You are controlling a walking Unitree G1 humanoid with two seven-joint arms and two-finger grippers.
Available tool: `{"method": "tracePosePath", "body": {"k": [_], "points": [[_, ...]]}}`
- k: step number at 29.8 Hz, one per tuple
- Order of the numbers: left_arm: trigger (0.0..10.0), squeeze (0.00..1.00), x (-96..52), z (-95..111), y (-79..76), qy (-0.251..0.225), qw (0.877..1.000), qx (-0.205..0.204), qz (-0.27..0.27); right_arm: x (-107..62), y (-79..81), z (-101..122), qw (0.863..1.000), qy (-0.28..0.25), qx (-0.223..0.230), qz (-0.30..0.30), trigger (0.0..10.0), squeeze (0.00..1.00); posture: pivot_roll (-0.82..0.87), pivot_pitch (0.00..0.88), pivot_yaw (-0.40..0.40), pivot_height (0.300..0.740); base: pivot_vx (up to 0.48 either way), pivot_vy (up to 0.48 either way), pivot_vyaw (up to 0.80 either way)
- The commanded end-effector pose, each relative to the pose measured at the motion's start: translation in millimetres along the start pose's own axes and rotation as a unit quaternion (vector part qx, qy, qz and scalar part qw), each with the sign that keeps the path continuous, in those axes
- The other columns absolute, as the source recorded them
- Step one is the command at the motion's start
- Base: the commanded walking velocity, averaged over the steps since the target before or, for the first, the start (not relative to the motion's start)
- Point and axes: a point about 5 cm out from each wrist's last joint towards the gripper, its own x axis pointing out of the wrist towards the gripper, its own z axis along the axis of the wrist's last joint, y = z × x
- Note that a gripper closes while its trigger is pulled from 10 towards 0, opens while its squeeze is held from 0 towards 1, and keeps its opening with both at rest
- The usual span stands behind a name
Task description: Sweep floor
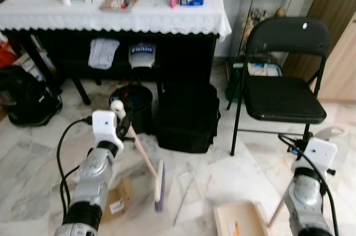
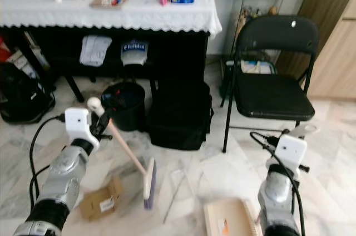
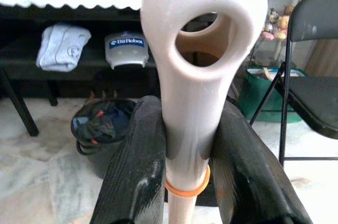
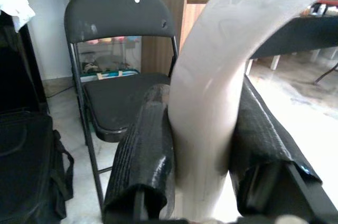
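Note:
My left gripper [image 1: 124,125] is shut on the upper end of a pale pink brush handle [image 3: 196,76], just under its hanging loop. The handle slants down to the brush head [image 1: 159,186], whose bristles rest on the marble floor. A small cardboard box [image 1: 118,196] lies left of the brush head, and a thin clear wrapper [image 1: 186,190] lies to its right. My right gripper [image 4: 203,152] is shut on the curved white handle [image 4: 211,92] of a beige dustpan [image 1: 240,220], which sits on the floor at the lower right.
A black folding chair [image 1: 285,100] stands at the right. A black bag [image 1: 187,117] and a black bin [image 1: 134,104] sit in front of a table with a white lace cloth [image 1: 111,18]. A black backpack [image 1: 25,98] lies at the left.

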Motion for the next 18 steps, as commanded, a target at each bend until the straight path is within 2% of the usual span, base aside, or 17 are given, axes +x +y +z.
{"method": "tracePosePath", "body": {"k": [1, 18], "points": [[10.0, 0.00, 4.1, 7.9, 0.1, -0.018, 1.000, 0.006, -0.002, 4.6, -1.4, 7.6, 1.000, -0.017, 0.005, -0.005, 10.0, 0.00, -0.05, 0.000, 0.050, 0.740, 0.000, 0.000, 0.00], [10.0, 0.00, 7.4, 11.2, 4.8, -0.020, 1.000, 0.008, 0.004, 3.3, 0.9, 7.0, 1.000, -0.019, 0.005, -0.004, 10.0, 0.00, -0.06, 0.000, 0.059, 0.740, 0.000, 0.000, 0.00]]}}
